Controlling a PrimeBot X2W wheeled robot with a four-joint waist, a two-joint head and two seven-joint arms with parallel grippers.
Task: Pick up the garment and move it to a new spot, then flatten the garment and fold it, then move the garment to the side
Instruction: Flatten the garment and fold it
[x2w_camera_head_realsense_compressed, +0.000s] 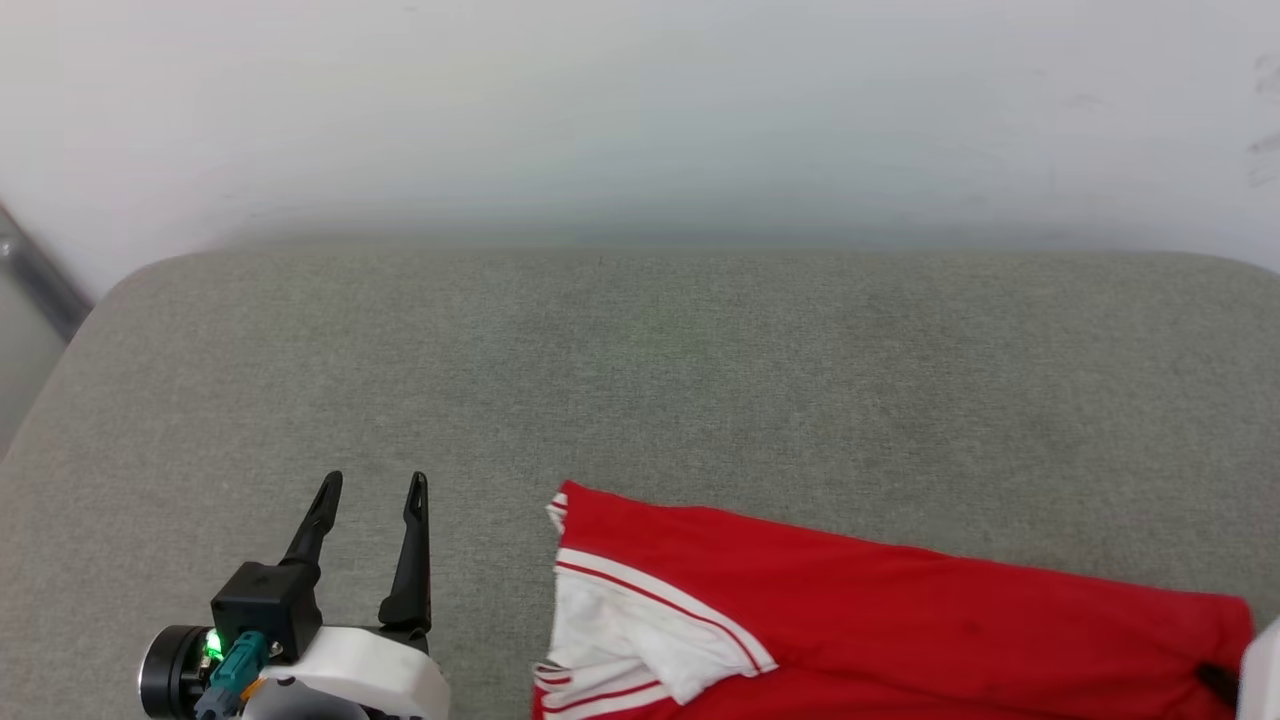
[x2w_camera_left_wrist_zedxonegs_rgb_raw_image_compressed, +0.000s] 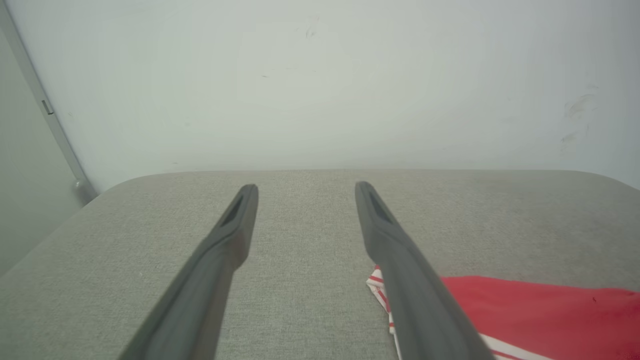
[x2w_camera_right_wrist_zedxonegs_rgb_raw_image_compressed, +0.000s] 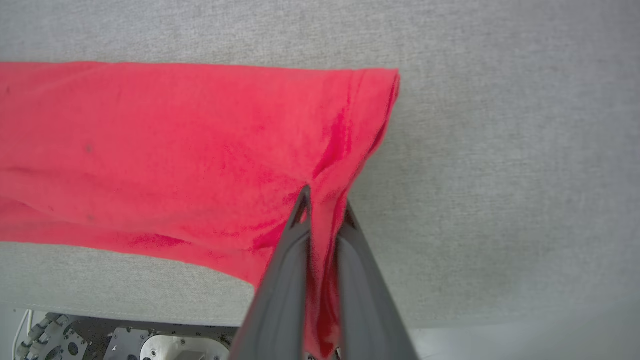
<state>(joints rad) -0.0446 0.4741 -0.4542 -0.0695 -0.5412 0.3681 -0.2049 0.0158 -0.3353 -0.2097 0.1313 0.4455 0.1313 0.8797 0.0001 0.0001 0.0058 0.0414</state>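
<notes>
Left gripper (x2w_camera_head_realsense_compressed: 374, 482): fingers spread wide, holding nothing, poised over the bare grey cushion (x2w_camera_head_realsense_compressed: 640, 380)
Jersey T-shirt (x2w_camera_head_realsense_compressed: 850, 620): just right of that gripper, with the striped white sleeve end nearest it and the long axis running left to right along the cushion's near side
Right gripper (x2w_camera_right_wrist_zedxonegs_rgb_raw_image_compressed: 325, 200): closed tight on a pinch of red cloth near the shirt's right-hand hem corner (fabric bunched between the fingers)
Key relation: the right arm has the shirt, while the sleeve end lies free beside the left jaws

Left end effector (x2w_camera_head_realsense_compressed: 375, 482) near left: two long dark fingers spread wide, pointing far and slightly tilted right, white wrist housing (x2w_camera_head_realsense_compressed: 365, 665) behind. Right end effector (x2w_camera_right_wrist_zedxonegs_rgb_raw_image_compressed: 325, 200) near right: fingers pinched together, clamped on a fold of the garment (x2w_camera_right_wrist_zedxonegs_rgb_raw_image_compressed: 175, 150).
</notes>
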